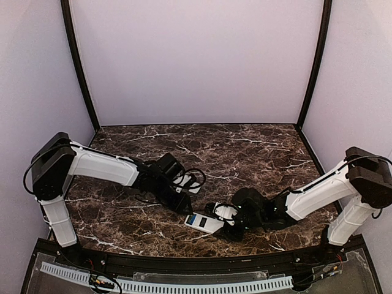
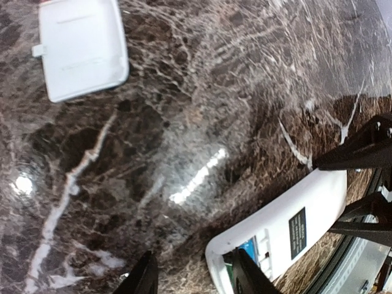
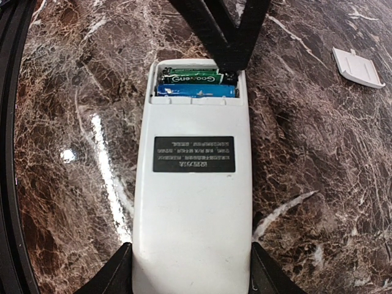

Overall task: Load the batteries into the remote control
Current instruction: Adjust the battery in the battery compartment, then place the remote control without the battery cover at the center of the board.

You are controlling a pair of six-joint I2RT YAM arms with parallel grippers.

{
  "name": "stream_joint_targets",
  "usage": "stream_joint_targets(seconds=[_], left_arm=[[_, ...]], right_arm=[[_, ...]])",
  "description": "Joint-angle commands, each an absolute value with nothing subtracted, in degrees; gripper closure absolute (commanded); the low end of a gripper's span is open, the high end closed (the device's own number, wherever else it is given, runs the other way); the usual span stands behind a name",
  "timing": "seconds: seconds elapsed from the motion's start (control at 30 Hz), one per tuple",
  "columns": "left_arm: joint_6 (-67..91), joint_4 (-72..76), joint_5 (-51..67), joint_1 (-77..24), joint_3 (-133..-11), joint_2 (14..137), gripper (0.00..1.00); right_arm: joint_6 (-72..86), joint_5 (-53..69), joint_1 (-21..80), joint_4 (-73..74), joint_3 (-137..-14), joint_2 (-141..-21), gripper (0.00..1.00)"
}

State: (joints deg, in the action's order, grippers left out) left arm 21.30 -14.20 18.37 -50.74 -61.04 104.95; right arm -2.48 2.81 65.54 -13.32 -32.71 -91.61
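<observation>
Right pincer [image 3: 191,274] clamps remote control [image 3: 193,196] at lower frame edge. Batteries [image 3: 196,90] lie in uncovered compartment [image 3: 157,68], upper centre. Left pincer [image 2: 195,278]: narrow gap, holding nothing, one finger at compartment.

So the white rectangular plastic remote control [image 1: 205,222] lies back-up on the dark veined marble tabletop [image 1: 245,153], close to the front edge, roughly midway along it and a bit slanted. Its open compartment is at the left end. The two small cylindrical batteries [image 3: 196,90], one blue and one black-and-green, sit in it side by side, across the remote. The right end sits between the fingers of the black right gripper [image 3: 193,272]. One finger of the black left gripper [image 2: 196,278] is at the compartment's corner, the other beside the remote over bare tabletop. The small white square plastic cover [image 3: 358,67] lies further back and left, apart from the remote.
</observation>
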Motion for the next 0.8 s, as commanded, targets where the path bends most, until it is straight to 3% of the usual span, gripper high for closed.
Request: stream_joint_targets(seconds=[0.0,0.1,0.2,0.43,0.63,0.77], left_arm=[[18.2,-14.4,15.0,-47.8,-65.0,102.1,0.51],[13.7,-18.1,10.6,-46.6,-68.9,103.5,0.44],[8.1,-21.2,6.5,-46.5,-74.5,105.8,0.43],[6.3,-24.1,9.5,-46.6,-86.1,114.6,0.57],[6.9,-24.5,11.7,-46.8,-87.9,117.9,0.64],[6.1,-25.1,11.0,-47.6,-88.1,119.2,0.67]], right_arm=[[-2.1,0.2,65.7,-12.2,-32.3,-92.0,1.0],[-1.9,0.2,65.7,-12.3,-31.8,-90.8,1.0],[-1.6,0.2,65.5,-12.2,-31.7,-90.4,1.0],[-1.1,-1.8,65.2,-12.1,-31.7,-90.7,1.0],[-0.6,-3.3,65.0,-11.9,-31.8,-90.7,1.0],[-0.5,-3.8,65.0,-11.7,-32.1,-91.0,0.91]])
